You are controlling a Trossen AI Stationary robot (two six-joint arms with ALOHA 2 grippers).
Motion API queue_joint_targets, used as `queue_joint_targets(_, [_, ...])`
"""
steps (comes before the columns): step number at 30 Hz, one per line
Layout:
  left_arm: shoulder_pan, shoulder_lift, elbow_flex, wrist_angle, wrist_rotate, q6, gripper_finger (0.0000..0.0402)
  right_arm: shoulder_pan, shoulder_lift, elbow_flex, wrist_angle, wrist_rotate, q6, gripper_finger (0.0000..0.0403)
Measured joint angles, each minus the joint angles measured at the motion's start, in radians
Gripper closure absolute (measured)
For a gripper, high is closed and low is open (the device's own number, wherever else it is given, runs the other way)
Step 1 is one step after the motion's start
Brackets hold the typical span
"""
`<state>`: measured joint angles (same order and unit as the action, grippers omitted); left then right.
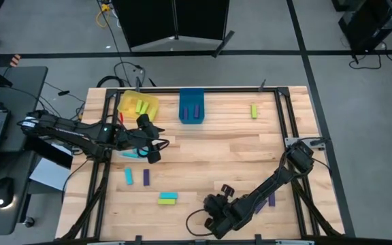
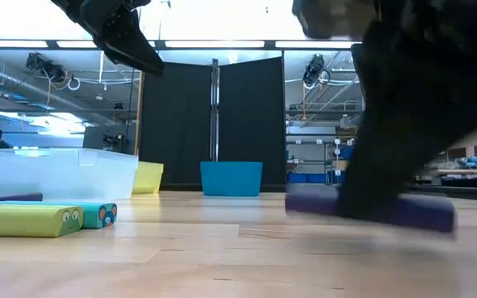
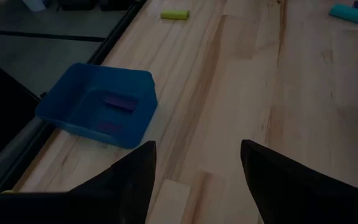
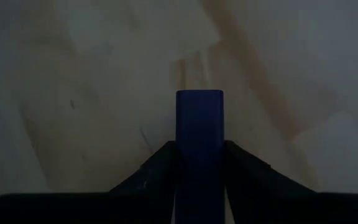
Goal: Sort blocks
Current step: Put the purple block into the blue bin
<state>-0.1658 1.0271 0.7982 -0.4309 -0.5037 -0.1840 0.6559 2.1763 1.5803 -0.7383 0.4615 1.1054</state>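
Observation:
My right gripper (image 4: 199,163) is shut on a dark purple block (image 4: 199,124) near the table's near edge; in the high view the hand (image 1: 216,216) hides the block. My left gripper (image 3: 194,180) hangs open above the left part of the table (image 1: 152,139), holding nothing. Loose blocks lie flat on the wood: a teal one (image 1: 128,176), a purple one (image 1: 146,177), a lime and teal pair (image 1: 167,198), a lime one (image 1: 254,111), and two purple ones (image 1: 271,199) beside my right arm. My right gripper pinches the purple block's two long sides (image 4: 199,155) between its two fingers, which slant down from above. The block's free end (image 4: 199,99) sticks out past the fingertips. In the low view the block (image 2: 421,215) lies about level, just above the tabletop.
Along the far edge stand a yellow bin (image 1: 138,105) holding lime blocks and a blue bin (image 1: 192,107) holding purple blocks (image 3: 118,101). A clear bin (image 2: 56,172) sits under my left gripper. The middle of the table is bare wood (image 1: 216,150).

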Motion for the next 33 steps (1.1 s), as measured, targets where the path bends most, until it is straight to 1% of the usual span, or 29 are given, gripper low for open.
queue_joint_targets(8, [0.0, 0.0, 0.0, 0.003, 0.0, 0.0, 0.0161, -0.05, -0.04, 0.002, -0.009, 0.086, -0.11, 0.0284])
queue_joint_targets(15, [0.0, 0.0, 0.0, 0.05, 0.0, 0.0, 0.0161, -0.158, -0.068, 0.004, 0.034, 0.186, -0.276, 0.0284])
queue_joint_targets(18, [0.0, 0.0, 0.0, 0.114, -0.001, -0.011, 0.0161, -0.215, -0.097, 0.006, 0.069, 0.233, -0.342, 0.0283])
queue_joint_targets(21, [0.0, -0.009, 0.0, 0.211, -0.014, -0.062, 0.0161, -0.274, -0.124, 0.006, 0.092, 0.281, -0.399, 0.0283])
queue_joint_targets(26, [0.0, -0.022, 0.0, 0.353, -0.018, -0.144, 0.0161, -0.377, -0.186, 0.008, 0.142, 0.323, -0.498, 0.0283])
queue_joint_targets(30, [0.0, -0.058, 0.002, 0.404, -0.011, -0.184, 0.0161, -0.457, -0.216, 0.007, 0.145, 0.334, -0.577, 0.0283])
queue_joint_targets(33, [0.0, -0.12, 0.006, 0.41, -0.01, -0.186, 0.0161, -0.519, -0.234, 0.007, 0.149, 0.333, -0.638, 0.0283])
